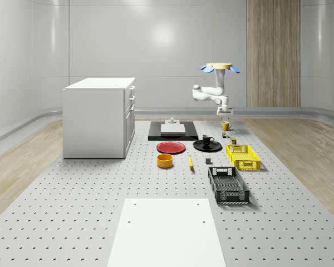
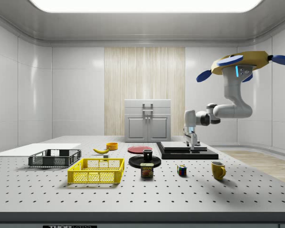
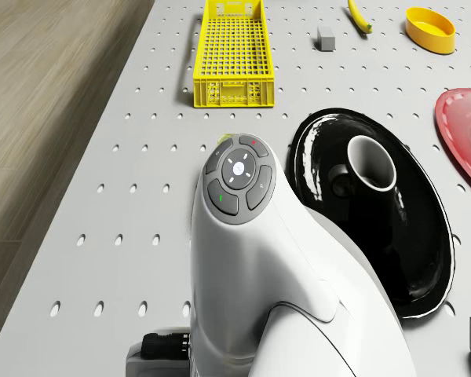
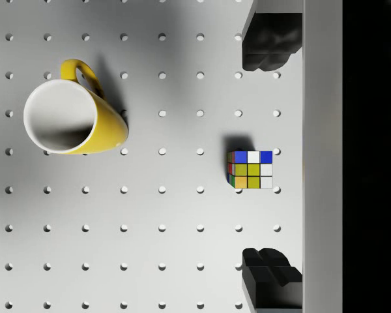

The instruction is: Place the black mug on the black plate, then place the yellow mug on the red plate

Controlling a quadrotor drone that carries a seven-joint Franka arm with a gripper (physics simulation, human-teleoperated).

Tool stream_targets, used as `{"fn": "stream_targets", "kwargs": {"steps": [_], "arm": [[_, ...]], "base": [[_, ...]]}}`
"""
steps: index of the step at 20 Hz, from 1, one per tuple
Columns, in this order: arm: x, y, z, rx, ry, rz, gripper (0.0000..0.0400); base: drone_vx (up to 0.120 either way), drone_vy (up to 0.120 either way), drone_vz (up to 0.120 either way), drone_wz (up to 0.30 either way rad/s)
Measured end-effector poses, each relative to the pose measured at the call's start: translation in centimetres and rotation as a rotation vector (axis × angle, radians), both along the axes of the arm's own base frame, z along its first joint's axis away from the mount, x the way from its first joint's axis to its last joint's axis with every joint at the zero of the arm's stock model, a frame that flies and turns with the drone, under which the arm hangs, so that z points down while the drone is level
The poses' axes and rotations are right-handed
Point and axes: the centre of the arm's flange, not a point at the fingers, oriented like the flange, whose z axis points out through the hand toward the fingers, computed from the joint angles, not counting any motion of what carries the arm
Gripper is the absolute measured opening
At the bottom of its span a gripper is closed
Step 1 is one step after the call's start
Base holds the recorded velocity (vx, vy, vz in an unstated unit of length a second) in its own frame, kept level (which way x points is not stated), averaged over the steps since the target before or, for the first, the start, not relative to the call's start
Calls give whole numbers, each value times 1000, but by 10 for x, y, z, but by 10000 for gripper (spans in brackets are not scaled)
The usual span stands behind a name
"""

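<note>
The black mug (image 1: 207,140) (image 2: 147,154) (image 3: 370,166) stands upright on the black plate (image 1: 214,147) (image 2: 138,163) (image 3: 412,259). Beside it lies the bare red plate (image 1: 171,147) (image 2: 139,149) (image 3: 465,126). The yellow mug (image 1: 226,126) (image 2: 218,170) (image 4: 75,119) stands upright on the table, farther back. The drone (image 1: 221,68) (image 2: 242,61) hovers high above the yellow mug's end of the table. My gripper (image 1: 222,113) (image 2: 192,142) (image 4: 266,163) hangs open above the table, over a Rubik's cube (image 2: 182,170) (image 4: 249,169) and beside the yellow mug, holding nothing.
A yellow basket (image 1: 243,157) (image 2: 97,171) (image 3: 234,55), black basket (image 1: 228,184) (image 2: 54,158), yellow bowl (image 1: 165,161) (image 3: 430,27), banana (image 1: 190,162) (image 3: 359,16) and can (image 2: 147,170) sit on the table. A black tray (image 1: 172,133) (image 2: 185,154) and white cabinet (image 1: 100,117) stand behind.
</note>
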Motion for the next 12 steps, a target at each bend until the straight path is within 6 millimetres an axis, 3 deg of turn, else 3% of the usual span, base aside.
{"fn": "stream_targets", "kwargs": {"steps": [9,12], "arm": [[0,0,0,0,0,0,400],[0,0,0,0,0,0,400]], "base": [[-120,0,0,0],[-120,0,-107,0]]}}
